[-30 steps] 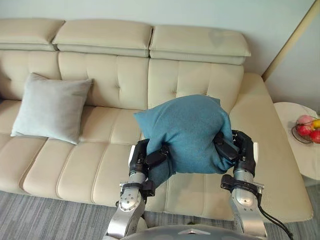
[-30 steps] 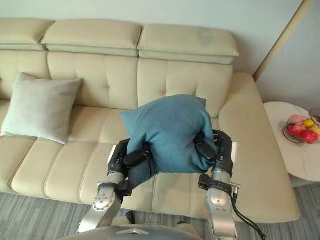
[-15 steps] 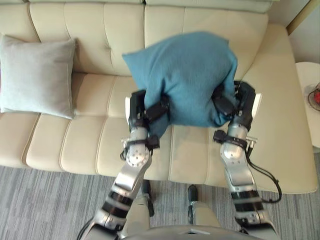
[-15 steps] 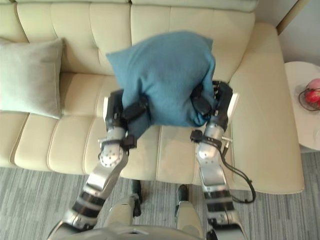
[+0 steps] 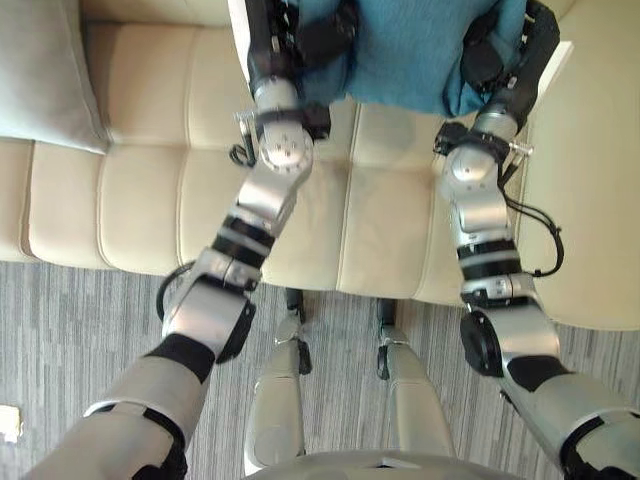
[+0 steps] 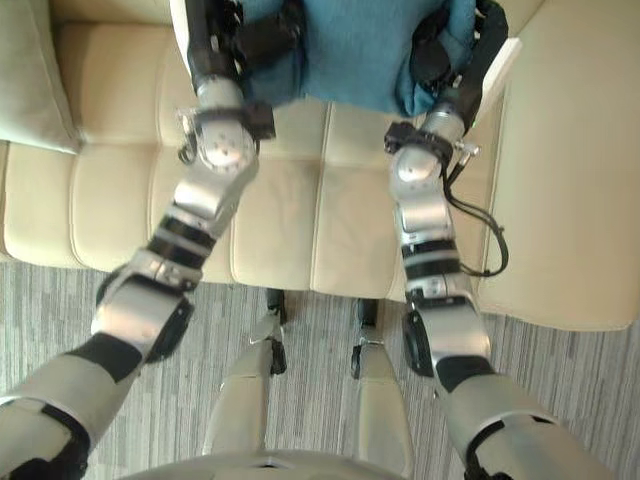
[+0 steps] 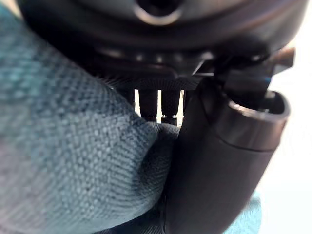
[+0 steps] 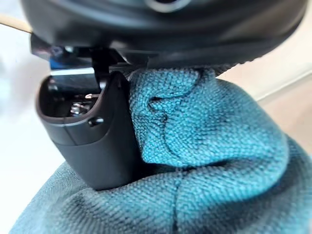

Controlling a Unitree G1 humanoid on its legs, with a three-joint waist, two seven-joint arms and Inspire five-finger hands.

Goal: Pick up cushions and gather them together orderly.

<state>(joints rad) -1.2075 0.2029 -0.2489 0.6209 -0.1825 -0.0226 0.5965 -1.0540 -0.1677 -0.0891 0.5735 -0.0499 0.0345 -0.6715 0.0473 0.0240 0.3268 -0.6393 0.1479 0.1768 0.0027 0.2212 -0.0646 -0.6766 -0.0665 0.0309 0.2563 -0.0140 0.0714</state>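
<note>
Both of my hands hold a teal-blue cushion [image 5: 400, 50] above the sofa seat, at the top edge of the eye views. My left hand [image 5: 290, 30] grips its left side and my right hand [image 5: 500, 45] grips its right side. In the left wrist view the thumb [image 7: 219, 161] presses into the teal cloth [image 7: 73, 161], which bulges around it. The right wrist view shows that hand's thumb [image 8: 92, 131] sunk into a fold of the cushion [image 8: 209, 146]. A light grey cushion [image 5: 40, 70] leans on the sofa at the far left, apart from both hands.
The cream leather sofa [image 5: 150, 200] spans the upper half of the eye views, with its right armrest [image 5: 590, 200] beside my right arm. Grey striped carpet [image 5: 80, 330] lies in front of it. A small pale scrap [image 5: 8, 422] lies on the carpet at the far left.
The camera has tipped downward, so the sofa and both cushions have slid to the top of the view. Both hands keep their hold on the blue cushion.
</note>
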